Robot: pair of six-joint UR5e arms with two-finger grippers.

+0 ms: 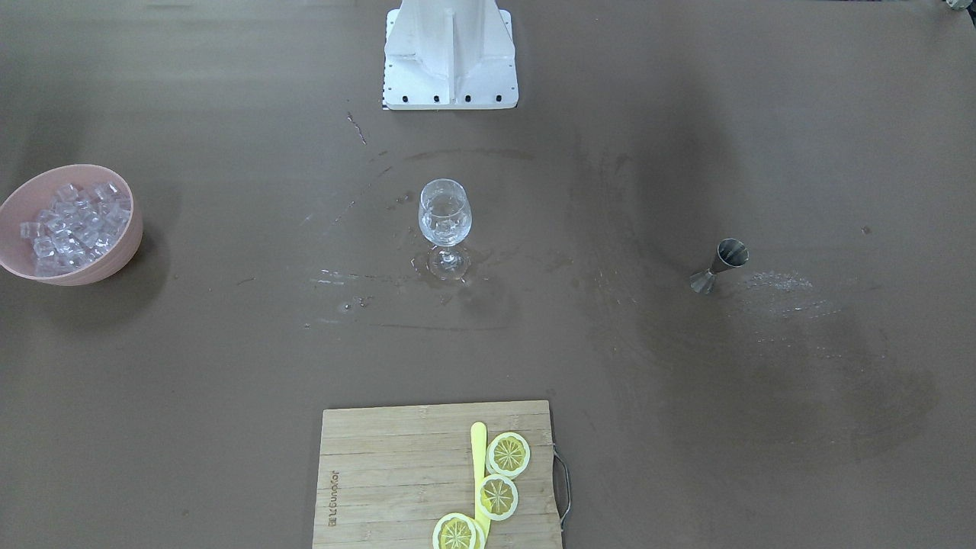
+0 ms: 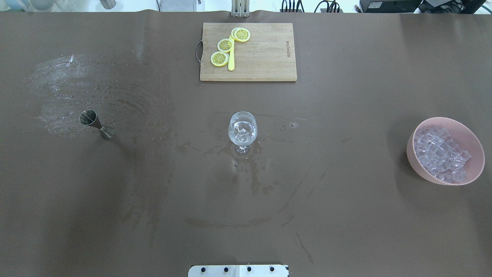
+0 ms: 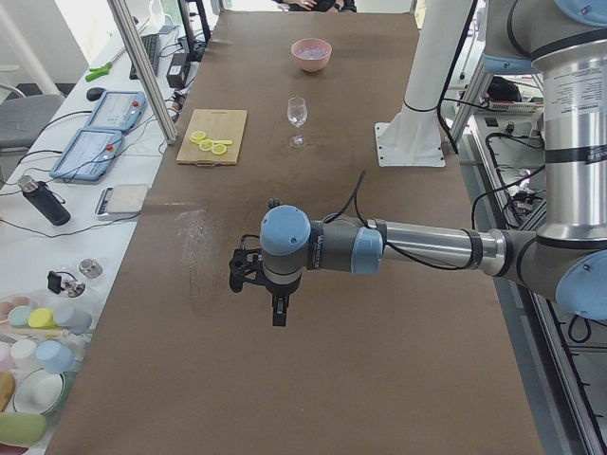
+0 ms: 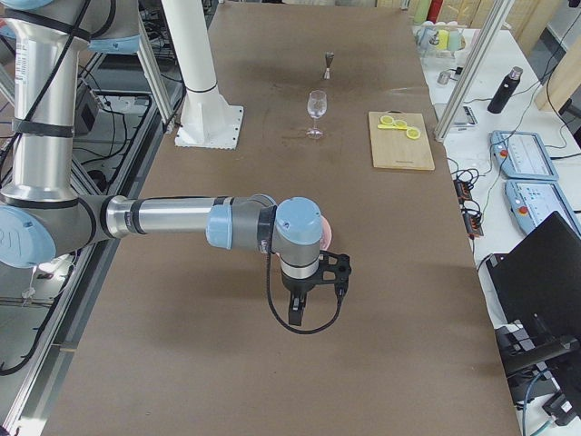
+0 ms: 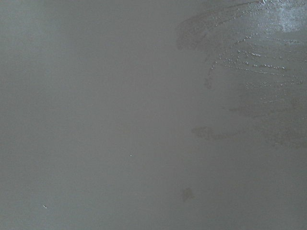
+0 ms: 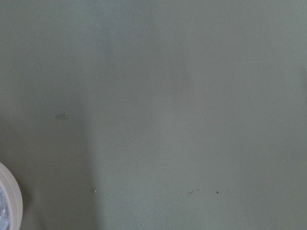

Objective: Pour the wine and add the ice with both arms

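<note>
A clear wine glass (image 1: 444, 213) (image 2: 242, 129) stands upright mid-table with something clear inside; I cannot tell whether it is wine or ice. The ice (image 1: 76, 225) (image 2: 442, 154) is heaped in a pink bowl (image 2: 413, 152) at the table's right end. My left gripper (image 3: 275, 303) hangs above the table's left end, near a wet patch. My right gripper (image 4: 304, 300) hovers over the right end, close to the bowl. Both show only in the side views, so I cannot tell if they are open or shut. Neither touches anything.
A steel jigger (image 2: 94, 122) (image 1: 720, 263) stands on the left part of the table. A wooden cutting board (image 2: 265, 57) with lemon slices (image 2: 226, 45) and a yellow knife lies at the far edge. The white pedestal (image 1: 450, 84) stands at the robot's side. Wet smears surround the glass.
</note>
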